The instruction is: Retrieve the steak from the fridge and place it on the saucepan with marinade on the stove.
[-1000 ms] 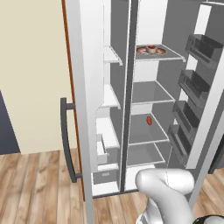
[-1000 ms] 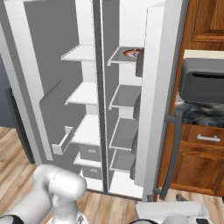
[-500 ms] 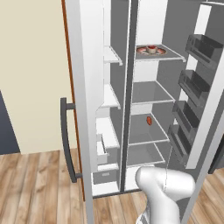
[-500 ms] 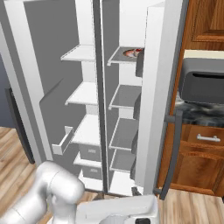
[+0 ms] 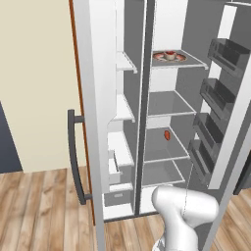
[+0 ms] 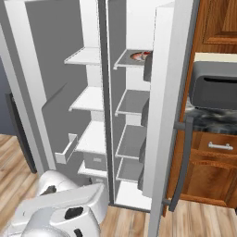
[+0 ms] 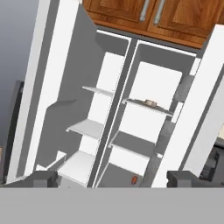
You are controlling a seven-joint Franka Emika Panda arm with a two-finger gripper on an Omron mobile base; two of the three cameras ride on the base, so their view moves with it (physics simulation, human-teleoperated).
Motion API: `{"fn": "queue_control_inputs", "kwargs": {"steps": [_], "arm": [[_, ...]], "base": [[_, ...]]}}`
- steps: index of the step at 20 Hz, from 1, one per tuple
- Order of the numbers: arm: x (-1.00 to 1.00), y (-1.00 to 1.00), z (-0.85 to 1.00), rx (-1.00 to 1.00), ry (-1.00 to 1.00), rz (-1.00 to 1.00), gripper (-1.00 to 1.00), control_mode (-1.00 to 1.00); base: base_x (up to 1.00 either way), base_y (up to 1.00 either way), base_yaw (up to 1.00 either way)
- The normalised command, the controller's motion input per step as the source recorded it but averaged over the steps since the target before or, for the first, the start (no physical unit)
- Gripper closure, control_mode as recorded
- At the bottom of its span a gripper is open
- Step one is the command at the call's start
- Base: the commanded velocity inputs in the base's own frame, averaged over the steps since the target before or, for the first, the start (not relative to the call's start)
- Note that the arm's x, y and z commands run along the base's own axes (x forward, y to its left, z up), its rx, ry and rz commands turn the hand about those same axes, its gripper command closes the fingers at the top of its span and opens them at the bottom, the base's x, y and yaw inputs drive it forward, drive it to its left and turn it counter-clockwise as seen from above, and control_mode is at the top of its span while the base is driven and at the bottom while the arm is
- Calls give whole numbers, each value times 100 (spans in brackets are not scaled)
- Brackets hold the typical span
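The fridge (image 5: 147, 122) stands with both doors swung open, white inside with shelves. The steak (image 5: 167, 135), a small red oval, lies on a lower shelf of the right compartment, and it also shows as a small red spot, the steak (image 7: 134, 180), low in the hand view. My gripper (image 7: 113, 177) is open with nothing between its fingers, held back from the fridge (image 7: 131, 109) and facing its inside. My white arm (image 5: 184, 211) sits low in front of the fridge (image 6: 115, 115). The saucepan, the marinade and the stove are out of view.
A wider flat reddish item with a lump (image 5: 169, 56) sits on the top right shelf. The right door's grey bins (image 5: 220, 93) jut inward. A grey toaster oven (image 6: 215, 90) stands on the counter to the right, among wooden cabinets (image 6: 217, 23). Dark door handles (image 5: 73, 157) stick out.
My arm's white links have shifted into a different pose at the bottom left of the right base view. The fridge, its doors and the food inside have not moved.
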Motion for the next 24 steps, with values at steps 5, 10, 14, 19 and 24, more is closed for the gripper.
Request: {"fn": "queue_control_inputs", "kwargs": {"steps": [5, 10, 14, 19, 24], "arm": [[-7, 99, 0, -2, -21, 0, -100, -100], [0, 77, 0, 0, -24, 0, -100, -100], [11, 36, 0, 0, -22, -3, -100, -100], [44, 16, -1, -1, -16, -6, -100, -100], [65, 0, -12, -8, -1, -17, -100, -100]], "base": [[0, 0, 0], [0, 0, 0], [0, 0, 0], [0, 0, 0], [0, 0, 0]]}}
